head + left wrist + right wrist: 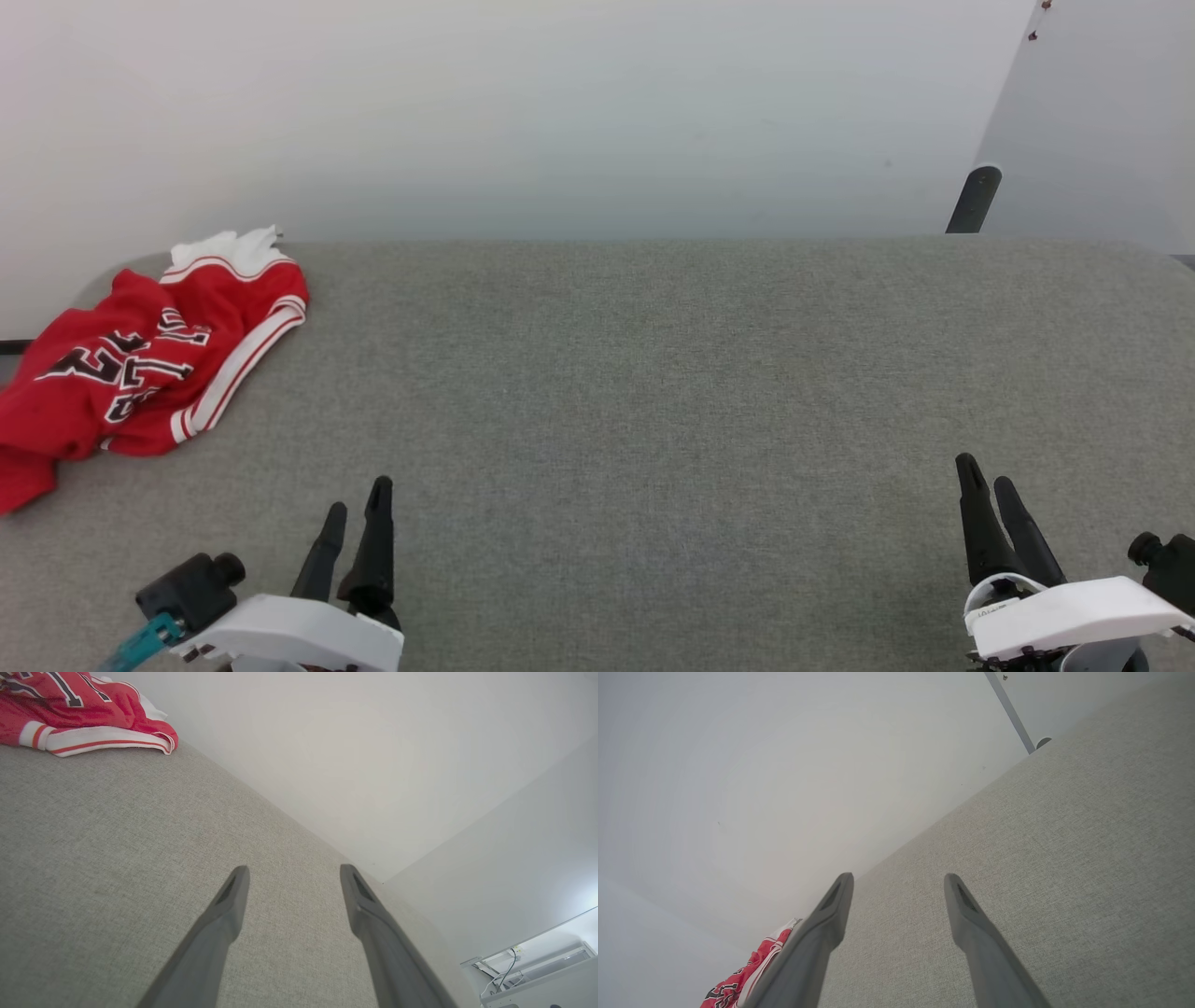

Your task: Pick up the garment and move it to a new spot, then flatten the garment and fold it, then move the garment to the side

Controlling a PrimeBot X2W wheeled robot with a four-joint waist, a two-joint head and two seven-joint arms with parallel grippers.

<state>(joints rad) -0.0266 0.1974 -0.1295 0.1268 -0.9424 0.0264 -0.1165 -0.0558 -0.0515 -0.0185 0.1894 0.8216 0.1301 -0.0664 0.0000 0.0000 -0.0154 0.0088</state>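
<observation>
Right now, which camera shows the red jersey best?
The head view: the garment lies nearly whole at the far left of the grey surface. The left wrist view crops it; the right wrist view shows a scrap.

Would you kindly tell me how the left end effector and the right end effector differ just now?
The left end effector sits at the head view's lower left; the right end effector sits at its lower right. The left one lies nearer the garment; the right one is far from it across the grey surface. Both are open, empty and clear of the garment.
</observation>
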